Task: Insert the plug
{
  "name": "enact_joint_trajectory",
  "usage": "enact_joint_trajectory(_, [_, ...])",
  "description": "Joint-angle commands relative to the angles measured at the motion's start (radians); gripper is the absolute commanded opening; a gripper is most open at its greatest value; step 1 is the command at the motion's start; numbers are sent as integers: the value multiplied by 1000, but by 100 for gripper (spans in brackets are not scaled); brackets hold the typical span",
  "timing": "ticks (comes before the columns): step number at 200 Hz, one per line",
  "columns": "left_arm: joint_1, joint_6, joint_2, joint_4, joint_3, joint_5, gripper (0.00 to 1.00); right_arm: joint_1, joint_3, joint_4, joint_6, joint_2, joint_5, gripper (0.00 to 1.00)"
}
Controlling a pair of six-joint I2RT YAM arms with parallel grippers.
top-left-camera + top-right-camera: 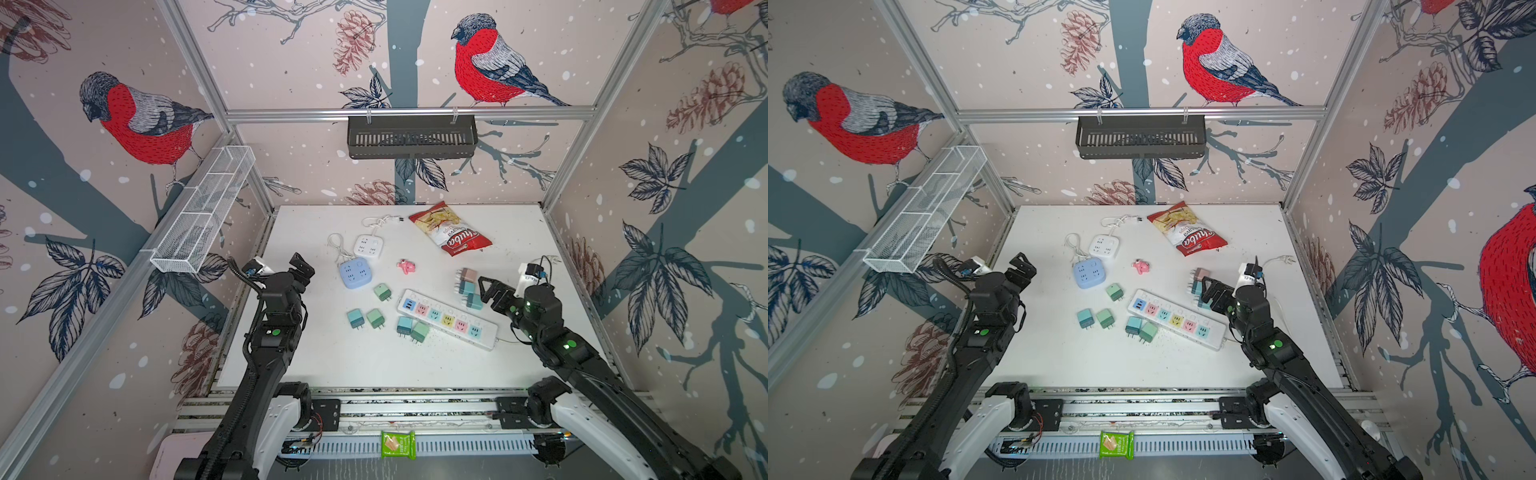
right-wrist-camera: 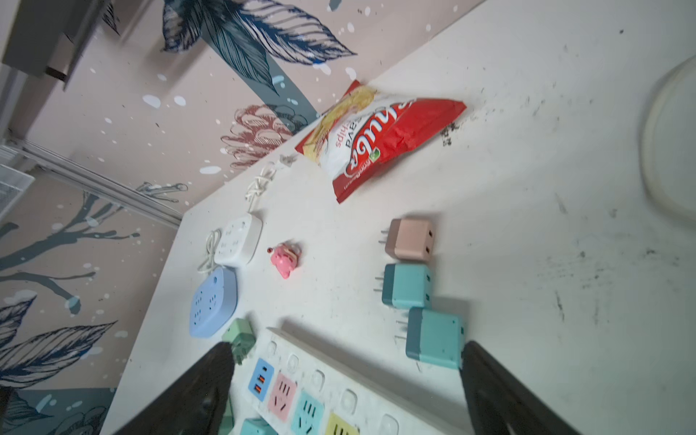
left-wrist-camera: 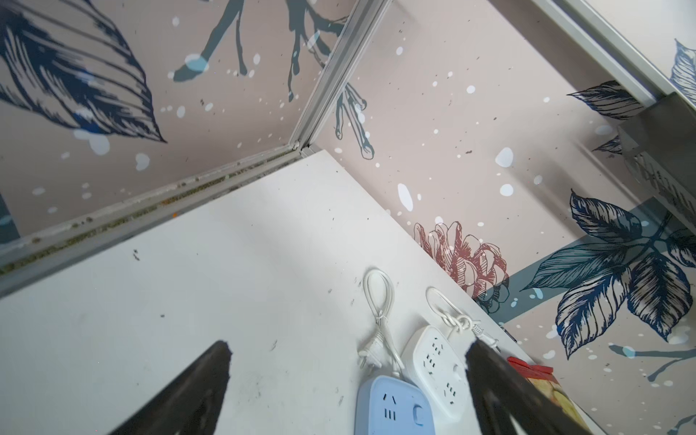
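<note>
boxy teal plug (image 1: 355,318), long plastic power strip (image 1: 448,320)

White power strip (image 1: 487,337), pastel sockets (image 1: 448,319), teal plug (image 1: 355,318), red chip bag (image 1: 451,230), bird-patterned walls (image 1: 291,62)

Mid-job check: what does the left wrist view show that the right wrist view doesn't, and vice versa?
Left wrist only: the grimy gutter beside the table. Right wrist only: the long power strip, a pink plug, two teal plugs beside it, and a pink toy. Both: the blue socket box, the white socket box, their looped cords and the chip bag.
</note>
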Motion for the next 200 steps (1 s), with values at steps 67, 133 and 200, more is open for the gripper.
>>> enact_joint_trajectory(67, [-322, 73, 414, -25, 172, 358, 83, 144, -73, -157, 181, 49, 49, 80])
enact_joint_trajectory(133, [-619, 164, 658, -128, 384, 214, 73, 156, -141, -394, 345, -144, 123, 77])
enact_joint_trajectory(200, [-670, 132, 674, -129, 397, 256, 73, 193, -168, -419, 414, -101, 116, 79])
